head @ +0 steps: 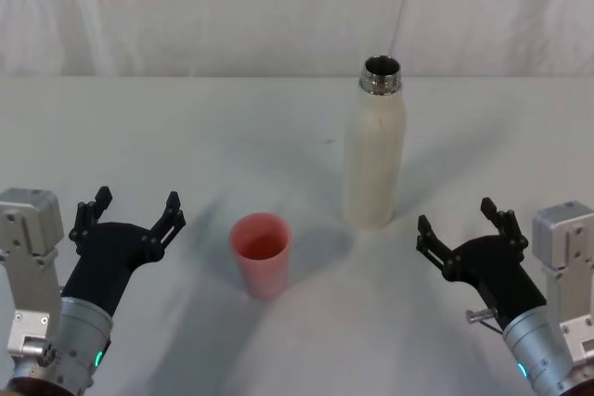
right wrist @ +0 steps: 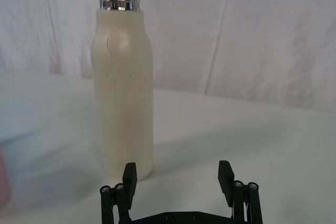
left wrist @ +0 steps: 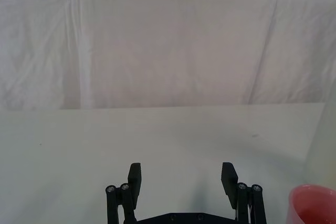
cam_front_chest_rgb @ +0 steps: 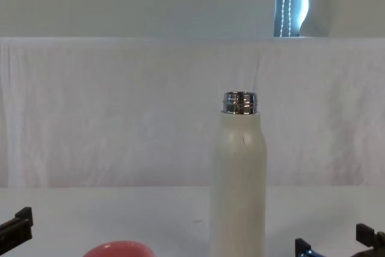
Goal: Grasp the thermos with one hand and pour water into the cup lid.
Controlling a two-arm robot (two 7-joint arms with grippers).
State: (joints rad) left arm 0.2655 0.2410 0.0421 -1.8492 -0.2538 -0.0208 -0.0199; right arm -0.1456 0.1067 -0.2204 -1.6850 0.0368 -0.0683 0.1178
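Chest view: cup lid (cam_front_chest_rgb: 118,248) half cut off.

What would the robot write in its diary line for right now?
thermos upright, uncapped, untouched | cup lid upright, nearer and left of it | left gripper open, idle | right gripper open, near thermos | pour not begun

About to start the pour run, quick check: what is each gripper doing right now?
Left gripper: open, empty, near the cup lid.
Right gripper: open, empty, short of the thermos.
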